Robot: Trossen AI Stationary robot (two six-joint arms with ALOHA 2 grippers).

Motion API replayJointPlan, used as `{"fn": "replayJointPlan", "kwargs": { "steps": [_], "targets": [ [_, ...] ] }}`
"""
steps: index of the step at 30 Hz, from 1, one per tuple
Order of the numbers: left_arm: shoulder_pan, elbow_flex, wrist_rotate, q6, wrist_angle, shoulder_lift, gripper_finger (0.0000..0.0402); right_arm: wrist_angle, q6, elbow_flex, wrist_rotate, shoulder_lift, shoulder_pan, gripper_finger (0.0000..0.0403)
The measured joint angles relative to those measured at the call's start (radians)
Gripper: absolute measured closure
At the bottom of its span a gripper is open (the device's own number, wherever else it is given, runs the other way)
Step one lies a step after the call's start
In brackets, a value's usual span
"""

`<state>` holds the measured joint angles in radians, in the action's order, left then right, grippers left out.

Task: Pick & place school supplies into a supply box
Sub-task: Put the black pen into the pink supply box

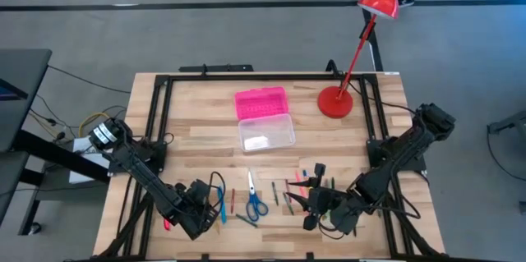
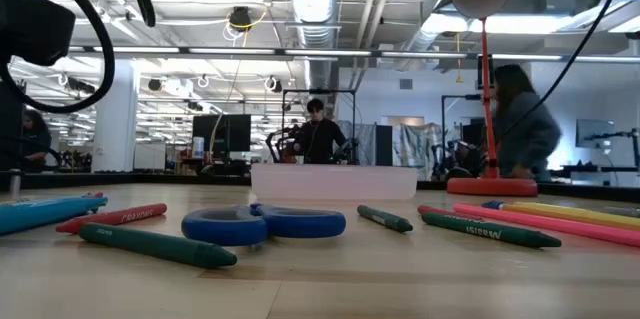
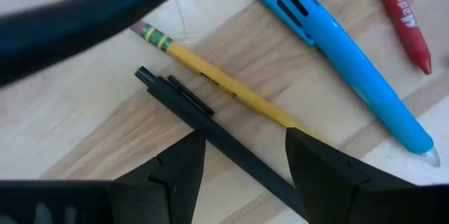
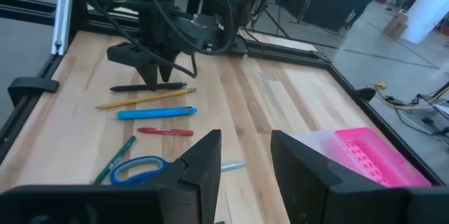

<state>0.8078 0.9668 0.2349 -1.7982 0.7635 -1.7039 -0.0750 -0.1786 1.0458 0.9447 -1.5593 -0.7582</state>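
Observation:
My left gripper [image 3: 242,143] stands open near the table's front left, pointing down. Its fingers stand on either side of a black pen [image 3: 210,129] that lies flat on the wood, and no touch shows. Beside the pen lie a yellow pencil [image 3: 217,80], a blue pen [image 3: 344,48] and a red marker [image 3: 403,17]. Blue-handled scissors [image 1: 255,204] lie at front centre among more pens. The supply box stands open mid-table, with its pink lid [image 1: 261,102] and clear base [image 1: 266,135]. My right gripper [image 4: 245,147] hovers open at the front right, holding nothing.
A red desk lamp [image 1: 335,102] stands on its round base at the back right, right of the box. Black frame rails [image 1: 160,114] run along the table's sides and back. More pens and markers [image 2: 490,229] lie between the scissors and my right arm. People stand in the room behind.

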Motion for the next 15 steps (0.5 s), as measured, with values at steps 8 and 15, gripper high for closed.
{"fn": "replayJointPlan", "kwargs": {
  "steps": [8,15],
  "targets": [
    [0.006,0.001,-0.034,0.011,-0.004,0.000,0.0207,0.000,-0.029,0.000,0.001,0.000,-0.014,0.0284],
    [0.005,-0.002,-0.044,0.010,-0.011,0.000,0.0207,0.001,-0.050,0.000,0.001,0.000,-0.014,0.0284]
  ]
}}
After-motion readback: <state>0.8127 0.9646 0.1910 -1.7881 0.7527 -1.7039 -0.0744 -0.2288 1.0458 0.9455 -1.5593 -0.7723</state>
